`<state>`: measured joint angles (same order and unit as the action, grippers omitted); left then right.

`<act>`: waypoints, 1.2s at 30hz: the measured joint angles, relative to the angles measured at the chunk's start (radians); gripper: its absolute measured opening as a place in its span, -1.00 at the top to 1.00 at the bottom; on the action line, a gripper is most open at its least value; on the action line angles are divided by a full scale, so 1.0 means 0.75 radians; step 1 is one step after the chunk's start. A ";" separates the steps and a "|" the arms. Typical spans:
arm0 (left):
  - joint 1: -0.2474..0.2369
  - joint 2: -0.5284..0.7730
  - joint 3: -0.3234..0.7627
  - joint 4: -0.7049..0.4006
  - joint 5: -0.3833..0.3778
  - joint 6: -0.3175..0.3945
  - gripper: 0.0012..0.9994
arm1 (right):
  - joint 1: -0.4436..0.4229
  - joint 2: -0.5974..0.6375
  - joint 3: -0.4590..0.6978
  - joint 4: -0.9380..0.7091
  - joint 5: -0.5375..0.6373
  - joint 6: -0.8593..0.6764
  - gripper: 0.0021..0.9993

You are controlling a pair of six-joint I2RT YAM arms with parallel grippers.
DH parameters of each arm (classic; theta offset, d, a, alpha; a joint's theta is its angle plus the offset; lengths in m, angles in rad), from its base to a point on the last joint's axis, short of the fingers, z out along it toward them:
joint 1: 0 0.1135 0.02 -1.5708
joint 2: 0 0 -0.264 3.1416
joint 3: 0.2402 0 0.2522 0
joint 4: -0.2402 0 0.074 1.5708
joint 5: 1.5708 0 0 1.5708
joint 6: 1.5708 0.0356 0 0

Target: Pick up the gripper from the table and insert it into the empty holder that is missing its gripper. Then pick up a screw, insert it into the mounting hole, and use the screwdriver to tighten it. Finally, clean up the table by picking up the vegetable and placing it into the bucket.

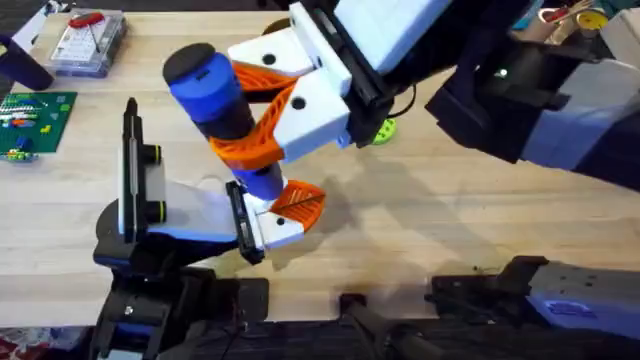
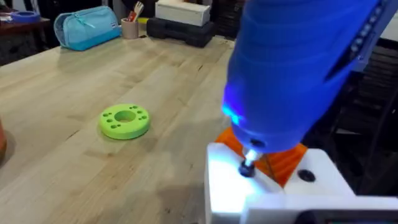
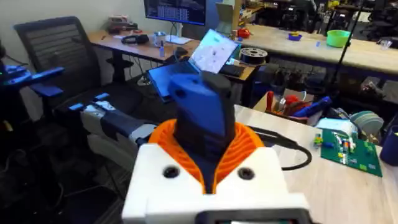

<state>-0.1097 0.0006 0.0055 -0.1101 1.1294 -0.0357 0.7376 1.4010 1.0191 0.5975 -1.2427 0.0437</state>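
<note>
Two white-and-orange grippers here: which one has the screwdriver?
The right gripper, the upper one overhead: its orange pads clamp the blue screwdriver. The left gripper sits lower, at the bit's tip.

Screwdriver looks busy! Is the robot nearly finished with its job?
About midway. The white-and-orange part looks seated already, with a screw in its hole. Right now the right tool grips the blue screwdriver, bit on that screw, light glowing. Tightening must finish first, and tidying the table is likely what's left.

Right gripper (image 1: 262,118) clamped, left gripper (image 1: 290,212) low
</note>
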 joint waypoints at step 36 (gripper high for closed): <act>0.000 0.001 0.000 0.001 -0.001 0.000 0.97 | 0.000 0.000 0.002 0.009 -0.001 -0.024 0.92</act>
<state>-0.1097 0.0010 0.0055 -0.1093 1.1290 -0.0353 0.7376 1.4010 1.0206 0.6045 -1.2434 0.0258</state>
